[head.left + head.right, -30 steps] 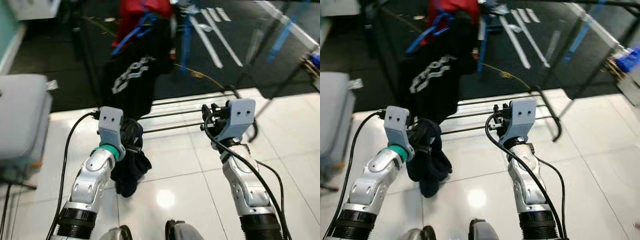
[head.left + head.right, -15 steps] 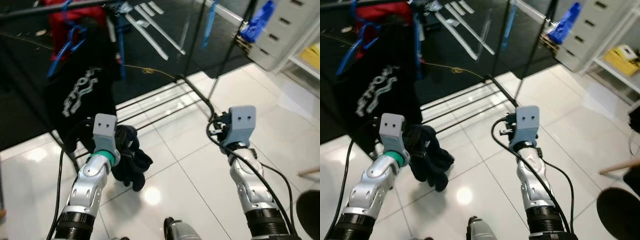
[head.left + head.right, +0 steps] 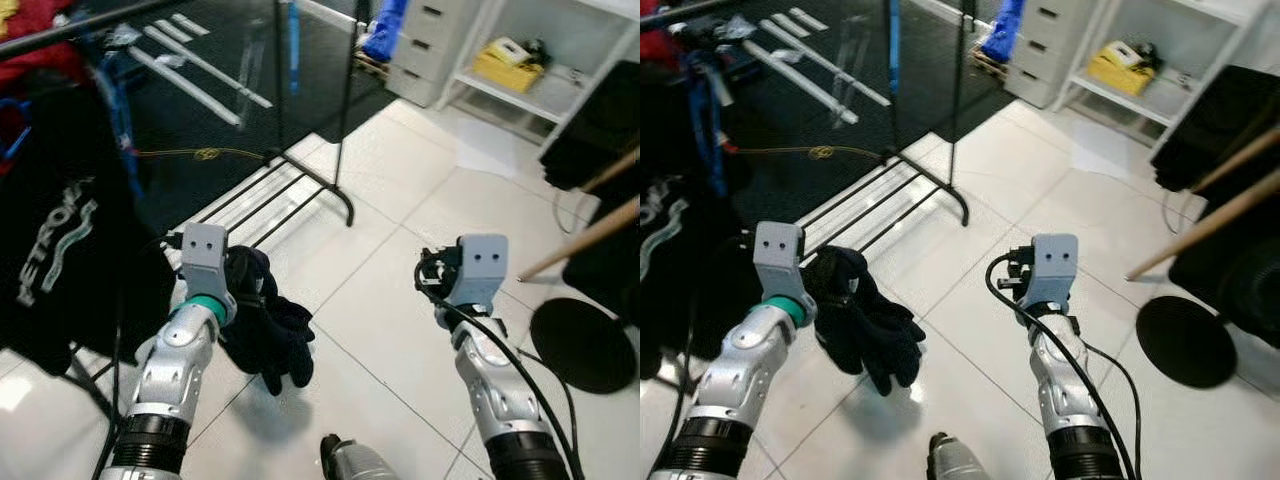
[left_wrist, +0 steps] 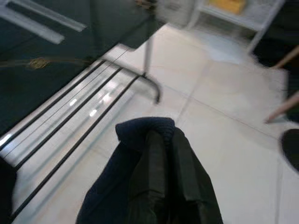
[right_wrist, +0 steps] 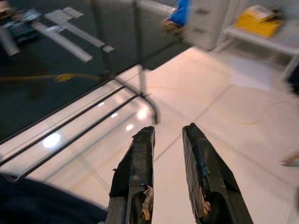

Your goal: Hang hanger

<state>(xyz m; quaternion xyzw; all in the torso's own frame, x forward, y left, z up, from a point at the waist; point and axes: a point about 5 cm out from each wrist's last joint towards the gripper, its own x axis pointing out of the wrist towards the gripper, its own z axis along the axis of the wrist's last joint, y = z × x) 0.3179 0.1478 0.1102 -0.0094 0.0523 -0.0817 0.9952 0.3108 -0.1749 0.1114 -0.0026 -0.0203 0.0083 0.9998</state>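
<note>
Dark garment [image 3: 268, 330] clamped in left fingers [image 4: 154, 154], right fingers [image 5: 142, 161] slightly parted, empty

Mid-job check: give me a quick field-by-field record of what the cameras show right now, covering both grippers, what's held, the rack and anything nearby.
left gripper: shut on dark garment, held up over the white tile floor
right gripper: fingers slightly apart, nothing between them, raised over the tiles
clothes rack: black frame, base bars on the floor ahead of the left arm
hanging clothes: black printed shirt on the robot's left
hanger: blue hanger among the hung clothes
surroundings: white drawer unit, shelf with yellow item
</note>
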